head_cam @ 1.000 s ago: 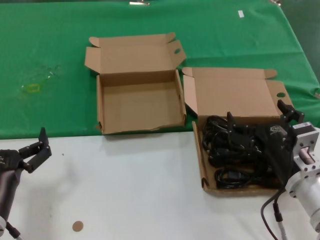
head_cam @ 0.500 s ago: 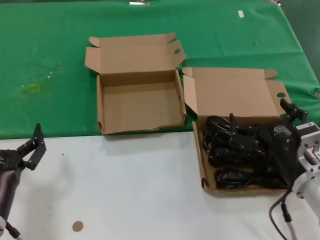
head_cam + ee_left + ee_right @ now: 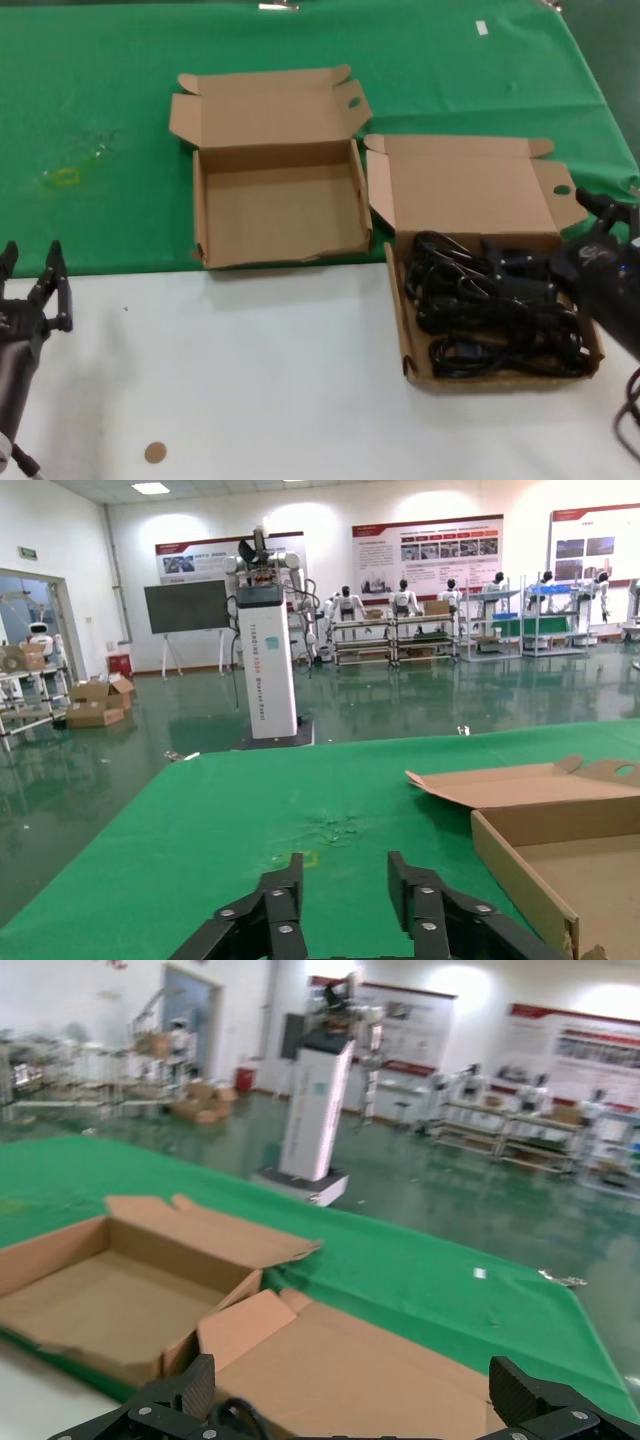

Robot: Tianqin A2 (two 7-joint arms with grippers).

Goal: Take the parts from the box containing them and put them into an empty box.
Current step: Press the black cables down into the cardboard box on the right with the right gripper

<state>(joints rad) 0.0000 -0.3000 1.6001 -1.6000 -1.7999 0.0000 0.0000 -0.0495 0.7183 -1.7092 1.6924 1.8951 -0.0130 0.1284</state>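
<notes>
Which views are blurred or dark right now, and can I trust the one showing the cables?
Head view: even light, the cables a dark tangle, the right gripper smeared. Right wrist view: soft all over, ceiling-light glare. Left wrist view: sharp, left gripper partly closed.

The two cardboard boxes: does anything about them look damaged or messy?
Slightly. The empty box has a ragged front edge, and the box of parts holds black cables in a loose tangle. Nothing has spilled outside either box.
</notes>
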